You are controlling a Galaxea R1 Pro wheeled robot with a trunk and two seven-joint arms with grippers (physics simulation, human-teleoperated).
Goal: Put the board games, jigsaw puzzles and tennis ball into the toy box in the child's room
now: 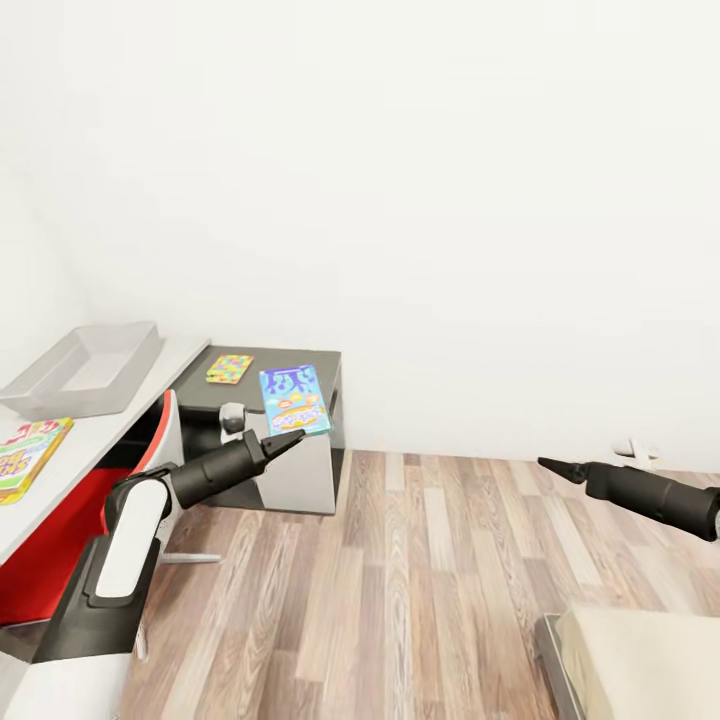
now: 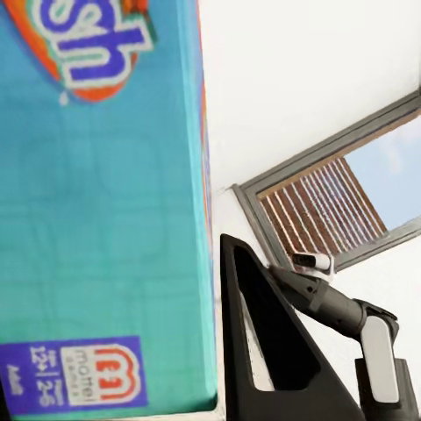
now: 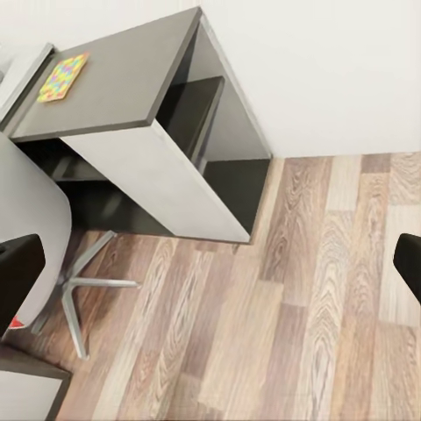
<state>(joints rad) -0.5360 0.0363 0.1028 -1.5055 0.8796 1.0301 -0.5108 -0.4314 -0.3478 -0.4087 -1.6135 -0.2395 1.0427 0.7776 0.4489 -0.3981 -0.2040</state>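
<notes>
We see our left gripper (image 1: pixel 298 437) clamped on a blue board game (image 1: pixel 294 399), holding it up in front of the dark side cabinet (image 1: pixel 300 362), where one jigsaw puzzle (image 1: pixel 230 368) lies flat on top. The grey toy box (image 1: pixel 85 368) sits on the white table (image 1: pixel 95 432) at our left, with another board game (image 1: pixel 28 455) near the table's front edge. Our right gripper (image 1: pixel 548 464) hangs over the wood floor (image 1: pixel 400 590), its fingers (image 3: pixel 19 276) spread wide and holding nothing.
</notes>
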